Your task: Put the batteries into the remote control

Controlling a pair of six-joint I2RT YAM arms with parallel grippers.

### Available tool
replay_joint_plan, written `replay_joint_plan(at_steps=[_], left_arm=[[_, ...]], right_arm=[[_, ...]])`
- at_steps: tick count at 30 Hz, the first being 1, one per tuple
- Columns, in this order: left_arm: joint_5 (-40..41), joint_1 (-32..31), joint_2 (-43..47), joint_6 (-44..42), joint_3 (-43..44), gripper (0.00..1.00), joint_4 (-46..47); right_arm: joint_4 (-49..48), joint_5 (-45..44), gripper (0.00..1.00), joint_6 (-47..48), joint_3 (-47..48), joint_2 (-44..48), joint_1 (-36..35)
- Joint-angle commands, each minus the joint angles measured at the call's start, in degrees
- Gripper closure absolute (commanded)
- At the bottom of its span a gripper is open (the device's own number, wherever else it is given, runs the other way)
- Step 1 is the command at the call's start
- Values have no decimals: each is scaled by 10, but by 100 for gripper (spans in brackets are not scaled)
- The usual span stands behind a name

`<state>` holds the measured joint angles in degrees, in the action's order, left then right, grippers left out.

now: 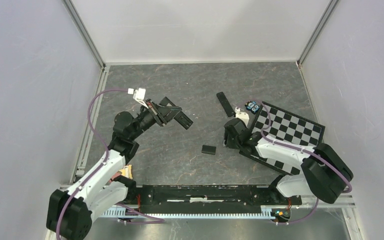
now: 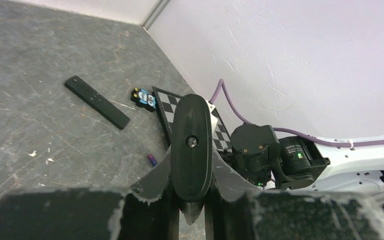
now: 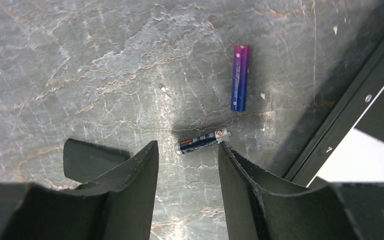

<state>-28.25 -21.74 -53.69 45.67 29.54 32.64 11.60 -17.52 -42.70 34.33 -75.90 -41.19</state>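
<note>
Right wrist only: dark battery (image 3: 202,140)

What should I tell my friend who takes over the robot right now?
Grippers: the left gripper is shut on the remote control; the right gripper is open above the dark battery.
Things: the blue battery lies near it on the table. A second remote and a black cover lie there too. I see no orange battery.
Done: no battery is picked up.
Left: grab each battery and load it.
</note>
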Motion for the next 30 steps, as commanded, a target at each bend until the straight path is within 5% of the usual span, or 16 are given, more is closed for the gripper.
replay_joint_plan(at_steps=[1, 11, 19, 30], left_arm=[[68, -3, 42, -49, -4, 98, -52], [70, -3, 78, -44, -27, 98, -41], [95, -3, 100, -63, -29, 98, -63], [102, -2, 95, -64, -31, 98, -65]], right_arm=[[61, -47, 51, -157, 33, -24, -5], [155, -98, 49, -258, 124, -98, -4], [270, -143, 58, -305, 191, -149, -23], [246, -134, 62, -315, 155, -148, -24]])
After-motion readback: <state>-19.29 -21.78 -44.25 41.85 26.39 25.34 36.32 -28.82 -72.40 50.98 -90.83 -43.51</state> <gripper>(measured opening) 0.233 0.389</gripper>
